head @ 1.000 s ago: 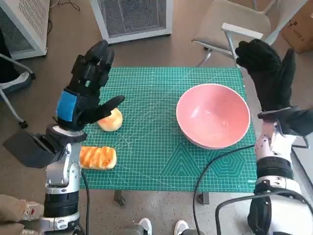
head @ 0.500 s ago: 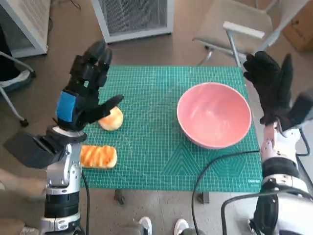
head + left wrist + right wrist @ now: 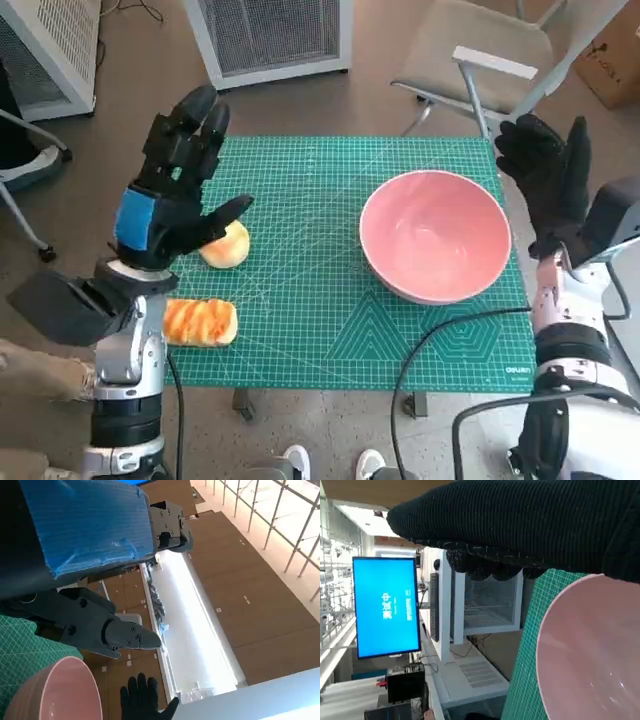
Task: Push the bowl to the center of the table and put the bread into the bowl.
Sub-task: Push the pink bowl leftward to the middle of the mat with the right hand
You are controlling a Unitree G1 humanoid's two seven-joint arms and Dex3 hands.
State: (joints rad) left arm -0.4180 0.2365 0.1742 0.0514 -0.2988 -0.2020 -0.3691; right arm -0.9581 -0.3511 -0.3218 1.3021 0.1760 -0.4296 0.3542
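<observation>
Even bright indoor light, soft shadows; ceiling light strip (image 3: pixel 192 630) glares, wide-angle edge distortion

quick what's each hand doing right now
Left hand: open, holding nothing, above the round bread.
Right hand: open, holding nothing, beside the pink bowl.

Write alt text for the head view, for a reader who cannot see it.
A pink bowl sits empty toward the right side of a green mat, with the gloved right hand open beside it. On the left, the left hand is raised open over a round bun, with a glazed loaf nearer the robot.
</observation>
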